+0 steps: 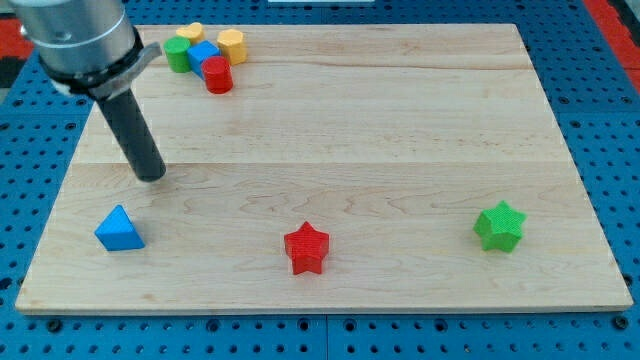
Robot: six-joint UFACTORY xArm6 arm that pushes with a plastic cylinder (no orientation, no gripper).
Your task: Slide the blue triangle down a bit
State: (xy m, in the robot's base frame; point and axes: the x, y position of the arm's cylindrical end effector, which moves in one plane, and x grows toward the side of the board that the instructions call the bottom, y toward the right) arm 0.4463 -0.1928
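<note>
**A:** So where was your blue triangle [119, 229] sitting at that point?

**B:** Down in the view's lower left of the wooden board [400, 140], near the left edge and close to the bottom edge. Your tip [152, 176] was parked above it and a touch to the right, near but clearly apart, no contact.

**A:** And the fingers? Open, closed, holding anything?

**B:** lol there were none to call, you only had that straight dark rod, so nothing was clamped or held. Just the rod slanting down from the grey arm at the view's top left.

**A:** What else was on there?

**B:** A red star [306, 247] sat near the bottom middle, and a green star [499, 225] was off at the lower right, both well apart from the triangle. Up top left you had a tight cluster: green block [177, 54], blue block [203, 54], red cylinder [218, 75], a yellow block [232, 45], plus another yellow one [190, 33] peeking out behind. Couldn't tell the exact shapes of most of those.
</note>
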